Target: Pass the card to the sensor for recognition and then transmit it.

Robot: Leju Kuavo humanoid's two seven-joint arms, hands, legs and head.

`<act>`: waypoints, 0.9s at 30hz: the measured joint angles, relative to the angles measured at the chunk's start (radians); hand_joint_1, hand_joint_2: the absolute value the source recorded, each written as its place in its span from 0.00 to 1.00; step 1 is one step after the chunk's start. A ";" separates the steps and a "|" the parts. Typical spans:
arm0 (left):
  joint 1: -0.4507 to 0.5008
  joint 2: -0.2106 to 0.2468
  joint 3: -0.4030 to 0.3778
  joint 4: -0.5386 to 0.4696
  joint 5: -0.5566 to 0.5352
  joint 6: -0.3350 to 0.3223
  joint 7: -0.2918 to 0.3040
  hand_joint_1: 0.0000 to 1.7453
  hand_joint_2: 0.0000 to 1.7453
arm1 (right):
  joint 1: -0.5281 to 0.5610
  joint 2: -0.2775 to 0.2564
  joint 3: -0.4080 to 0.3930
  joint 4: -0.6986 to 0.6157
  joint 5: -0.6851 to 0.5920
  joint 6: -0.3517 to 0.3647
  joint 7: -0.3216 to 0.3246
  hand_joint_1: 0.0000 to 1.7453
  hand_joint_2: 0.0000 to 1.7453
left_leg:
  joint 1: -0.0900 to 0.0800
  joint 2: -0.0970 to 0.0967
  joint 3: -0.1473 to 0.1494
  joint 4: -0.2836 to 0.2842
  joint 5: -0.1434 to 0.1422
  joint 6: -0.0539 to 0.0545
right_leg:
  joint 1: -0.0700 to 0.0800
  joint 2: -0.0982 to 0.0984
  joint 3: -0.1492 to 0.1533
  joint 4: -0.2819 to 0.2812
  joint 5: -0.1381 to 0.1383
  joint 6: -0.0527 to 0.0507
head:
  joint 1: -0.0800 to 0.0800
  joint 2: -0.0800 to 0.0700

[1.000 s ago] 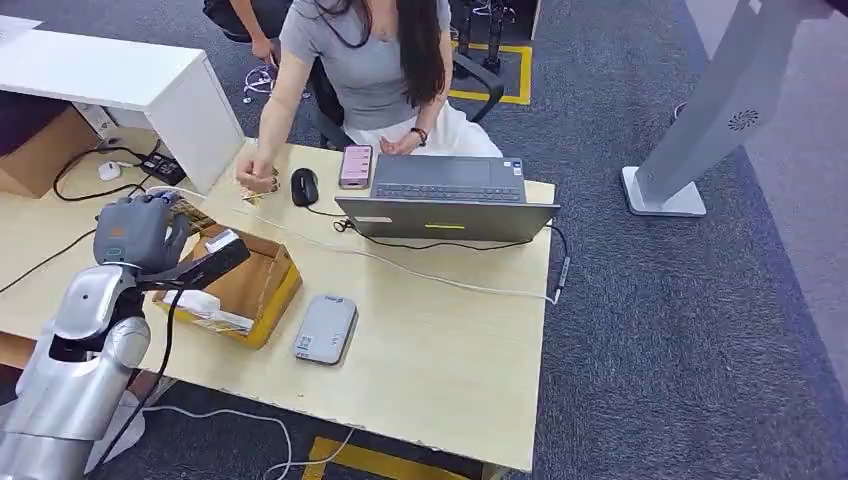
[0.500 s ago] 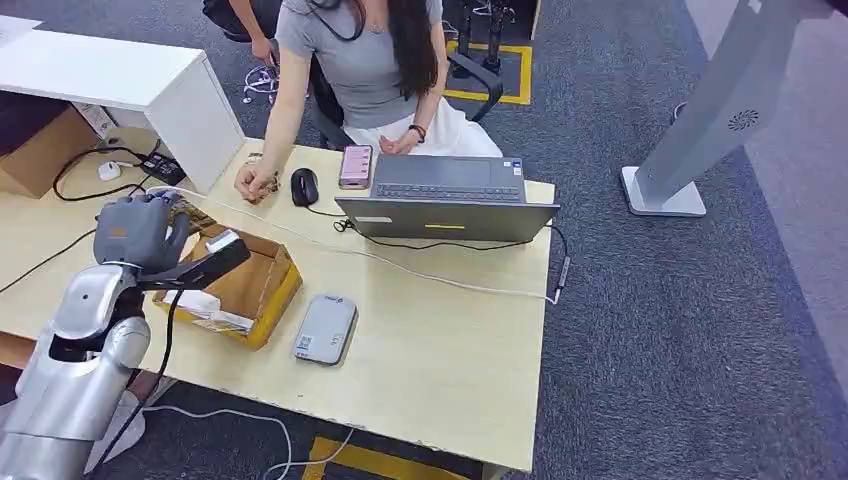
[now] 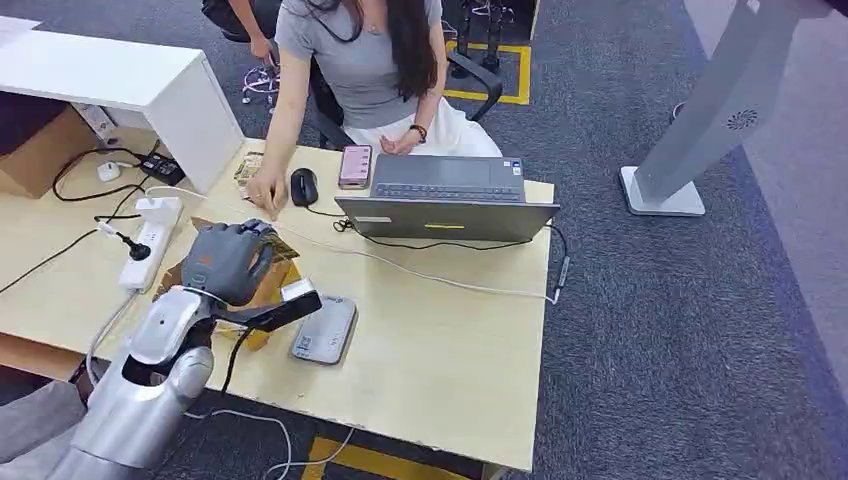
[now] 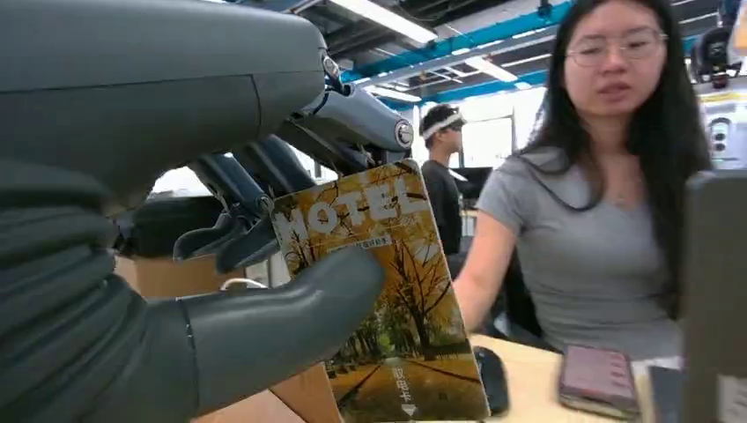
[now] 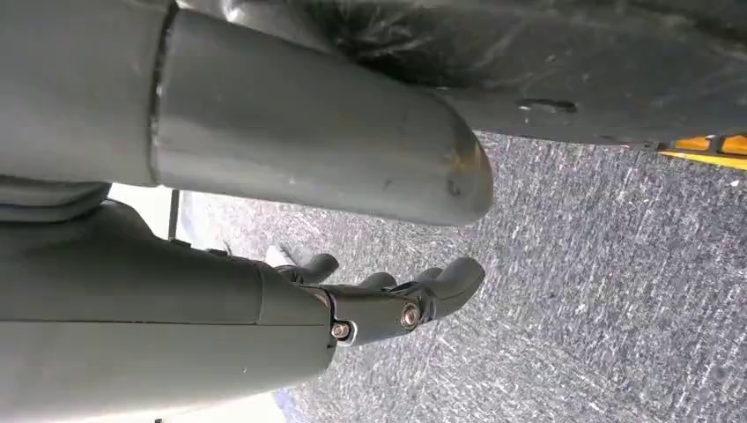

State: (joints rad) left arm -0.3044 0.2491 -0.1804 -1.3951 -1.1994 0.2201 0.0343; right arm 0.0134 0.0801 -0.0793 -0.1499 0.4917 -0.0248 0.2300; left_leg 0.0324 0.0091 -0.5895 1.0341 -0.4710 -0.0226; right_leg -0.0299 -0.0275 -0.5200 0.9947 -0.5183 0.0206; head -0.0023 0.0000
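One card (image 4: pixel 388 300) is what I have, pinched upright between my left hand's (image 3: pixel 228 262) thumb and its dark fingers (image 4: pixel 231 236), carried above the cardboard box (image 3: pixel 268 287) just beside the grey sensor (image 3: pixel 325 330) on the counter (image 3: pixel 440 340). My right hand (image 5: pixel 388 300) hangs by the floor, fingers loosely curled on nothing. The pinch sits on the card's left side, so I judge it could pivot or slip as I lower it. A person's hand (image 3: pixel 266 190) rests near the mouse (image 3: pixel 304 186), close to my path; a wide swing might brush it or the cable.
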 joint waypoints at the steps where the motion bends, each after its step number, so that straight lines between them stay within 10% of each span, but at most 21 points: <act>1: 0.000 -0.005 -0.006 0.000 0.001 -0.001 0.001 1.00 1.00 | 0.000 0.000 0.000 0.000 0.000 0.000 0.000 0.00 0.00 | 0.000 0.000 0.000 0.000 0.000 0.000 | 0.000 0.000 0.000 0.000 0.000 0.000 | 0.000 0.000; 27: 0.008 -0.019 -0.042 0.049 0.012 -0.037 0.021 1.00 1.00 | 0.001 0.000 0.007 0.000 0.016 0.004 -0.007 0.00 0.00 | 0.000 0.000 -0.001 0.000 0.000 0.000 | 0.000 0.000 0.000 0.000 0.000 0.000 | 0.000 0.000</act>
State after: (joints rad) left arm -0.2968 0.2300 -0.2224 -1.3458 -1.1872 0.1827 0.0549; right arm 0.0141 0.0801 -0.0725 -0.1499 0.5077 -0.0206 0.2232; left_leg 0.0326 0.0089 -0.5901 1.0339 -0.4710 -0.0226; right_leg -0.0297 -0.0277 -0.5201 0.9950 -0.5184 0.0207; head -0.0023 0.0000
